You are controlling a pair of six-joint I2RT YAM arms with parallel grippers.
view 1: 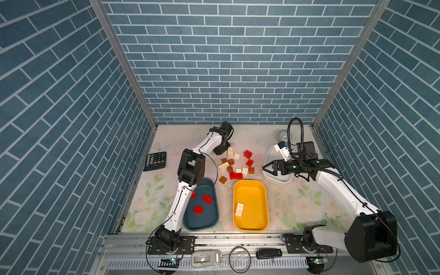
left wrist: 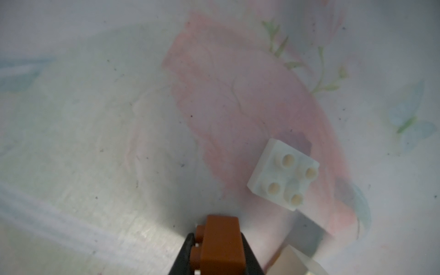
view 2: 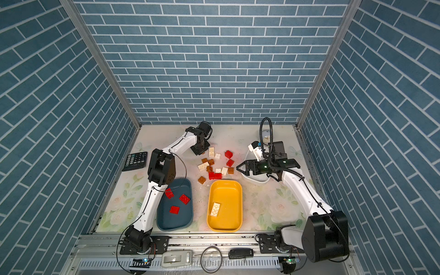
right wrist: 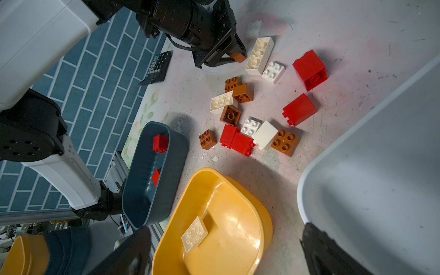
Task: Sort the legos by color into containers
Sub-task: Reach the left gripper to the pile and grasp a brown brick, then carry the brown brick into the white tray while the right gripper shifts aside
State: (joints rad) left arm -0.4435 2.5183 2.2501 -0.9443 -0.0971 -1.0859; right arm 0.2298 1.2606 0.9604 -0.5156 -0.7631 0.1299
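Note:
The loose legos (view 1: 235,164), red, cream and brown, lie in a pile at mid-table. My left gripper (view 1: 220,151) is down at the pile's far left edge, shut on a brown lego (left wrist: 221,242) that sits sideways between its black fingers (left wrist: 188,240). A cream square lego (left wrist: 283,173) lies just beyond it. My right gripper (view 1: 264,167) hovers open and empty over the near left rim of the white container (view 1: 278,179). The teal container (view 1: 202,223) holds three red legos (view 1: 207,198). In the yellow container (view 1: 252,197) lies one cream plate (view 1: 239,209).
A black calculator (view 1: 155,161) lies at the left edge of the table. A pale round object (view 1: 282,135) sits at the back right, behind the right arm's cable loop. Small devices rest on the front rail (view 1: 238,240).

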